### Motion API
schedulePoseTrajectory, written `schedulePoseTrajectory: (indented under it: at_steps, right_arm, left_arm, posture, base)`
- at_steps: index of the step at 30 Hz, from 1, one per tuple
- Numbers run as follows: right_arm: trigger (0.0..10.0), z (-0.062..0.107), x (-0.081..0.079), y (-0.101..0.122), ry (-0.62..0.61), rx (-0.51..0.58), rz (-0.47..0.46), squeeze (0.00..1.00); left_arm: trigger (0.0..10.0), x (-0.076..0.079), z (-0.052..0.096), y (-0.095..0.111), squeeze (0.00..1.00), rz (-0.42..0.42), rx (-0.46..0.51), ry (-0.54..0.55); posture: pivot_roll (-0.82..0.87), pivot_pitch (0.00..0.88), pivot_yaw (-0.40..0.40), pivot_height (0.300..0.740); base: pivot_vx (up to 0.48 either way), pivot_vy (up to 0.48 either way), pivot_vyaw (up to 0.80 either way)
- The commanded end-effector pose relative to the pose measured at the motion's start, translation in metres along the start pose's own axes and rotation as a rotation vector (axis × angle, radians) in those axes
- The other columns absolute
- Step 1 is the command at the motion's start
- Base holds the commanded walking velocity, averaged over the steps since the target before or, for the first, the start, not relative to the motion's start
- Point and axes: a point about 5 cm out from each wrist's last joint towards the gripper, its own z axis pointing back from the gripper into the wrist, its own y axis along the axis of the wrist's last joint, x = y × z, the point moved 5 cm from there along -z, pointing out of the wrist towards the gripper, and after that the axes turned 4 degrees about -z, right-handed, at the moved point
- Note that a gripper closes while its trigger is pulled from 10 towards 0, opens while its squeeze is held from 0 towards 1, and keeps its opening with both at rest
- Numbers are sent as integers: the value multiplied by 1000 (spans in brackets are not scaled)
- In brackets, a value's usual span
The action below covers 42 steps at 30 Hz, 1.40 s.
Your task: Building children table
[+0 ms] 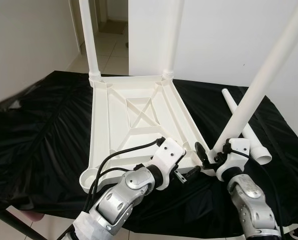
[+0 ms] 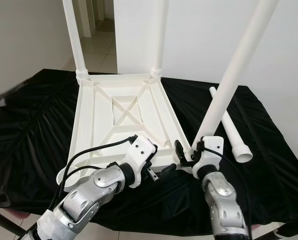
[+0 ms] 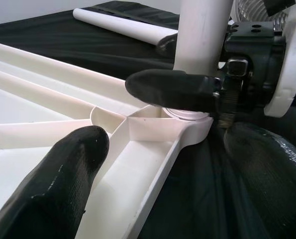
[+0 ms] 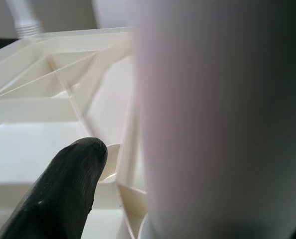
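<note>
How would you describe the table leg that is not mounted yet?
On the black cloth lies an upturned white tabletop. To its right, beyond the standing leg between the right gripper's open fingers, is the loose leg, the only one lying flat.

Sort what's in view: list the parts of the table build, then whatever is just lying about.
Job: upturned white tabletop; two fitted legs; standing leg between right gripper's open fingers; spare leg on the cloth; left gripper.

Lying about: black cloth.
</note>
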Motion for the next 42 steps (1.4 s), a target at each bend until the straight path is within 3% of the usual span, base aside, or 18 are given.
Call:
schedulePoseTrajectory:
  at_steps: [1,12,13,14,15,16,17,27,28,29,42]
  right_arm:
    - [10000,-2,-1,3,66,5,25,0]
    - [10000,1,5,0,211,-25,79,0]
    - [3569,1,7,-3,216,-41,79,0]
    - [1569,2,9,-6,227,-52,81,0]
    - [1569,2,9,-6,227,-52,81,0]
    - [235,3,10,-8,232,-62,80,0]
    - [0,3,13,-11,232,-71,77,0]
    - [0,3,17,-14,186,-76,18,0]
    - [431,3,17,-14,174,-72,9,0]
    - [10000,3,15,-13,154,-61,-1,0]
    - [10000,3,9,-14,-135,-32,-6,0]
  left_arm:
    - [10000,9,2,1,0,-11,4,-78]
    - [10000,9,3,1,0,-19,1,-79]
    - [10000,9,3,1,0,-16,-2,-79]
    - [10000,9,3,0,0,-12,-5,-79]
    - [10000,9,3,0,0,-12,-5,-79]
    - [10000,10,3,-1,0,-8,-7,-80]
    - [10000,10,3,-2,0,-3,-11,-82]
    - [10000,14,2,-2,0,4,-17,-94]
    - [10000,14,2,-2,0,4,-17,-95]
    - [10000,14,2,-3,0,4,-18,-95]
    - [10000,16,2,-3,0,6,-20,-103]
  posture:
    - [-42,5,-21,740]
    - [-38,12,-16,740]
    - [-37,18,-16,740]
    - [-36,22,-17,740]
    - [-36,22,-17,740]
    - [-36,22,-16,740]
    - [-36,22,-16,740]
    - [-40,30,-14,740]
    - [-40,30,-14,740]
    - [-40,29,-14,740]
    - [-49,31,-9,740]
  base:
    - [0,0,0]
    - [0,0,0]
    - [0,0,0]
    - [0,0,0]
    - [0,0,0]
    - [0,0,0]
    - [0,0,0]
    - [0,0,0]
    - [0,0,0]
    - [0,0,0]
    - [0,0,0]
